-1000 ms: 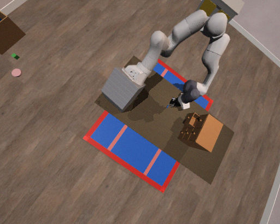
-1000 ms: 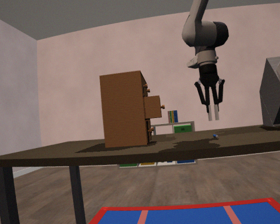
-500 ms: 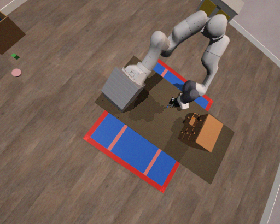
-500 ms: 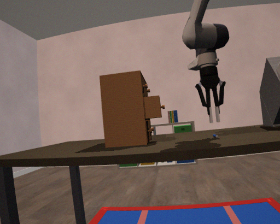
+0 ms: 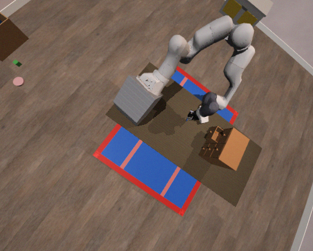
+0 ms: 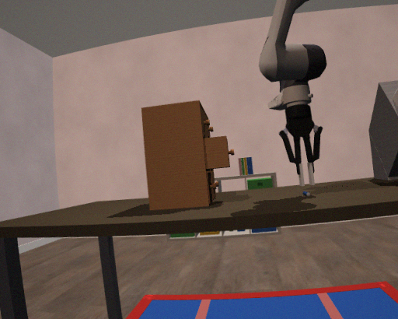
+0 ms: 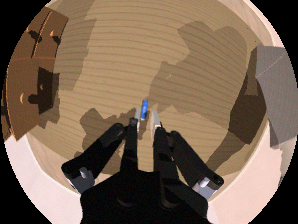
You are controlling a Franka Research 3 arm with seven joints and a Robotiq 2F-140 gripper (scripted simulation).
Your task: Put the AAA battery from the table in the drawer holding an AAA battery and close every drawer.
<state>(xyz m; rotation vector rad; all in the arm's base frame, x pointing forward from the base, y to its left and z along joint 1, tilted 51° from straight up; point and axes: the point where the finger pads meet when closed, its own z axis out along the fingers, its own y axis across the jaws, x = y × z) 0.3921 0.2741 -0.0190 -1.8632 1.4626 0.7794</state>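
The small wooden chest [image 6: 177,155] stands on the dark table, also in the top view [image 5: 225,147] and at the left of the wrist view [image 7: 33,76]. One middle drawer [image 6: 217,152] is pulled partway out; the others are in. The blue-and-white AAA battery [image 6: 306,193] lies on the table well away from the chest's front. My gripper [image 6: 305,180] hangs straight above the battery, its fingertips a little above the table. The fingers are drawn nearly together and hold nothing. In the wrist view the battery [image 7: 144,106] shows just beyond the fingertips.
The grey robot base block [image 5: 137,102] stands at the table's other end. A blue and red mat [image 5: 148,169] lies on the floor beside the table. A low shelf with books [image 6: 246,177] is against the far wall.
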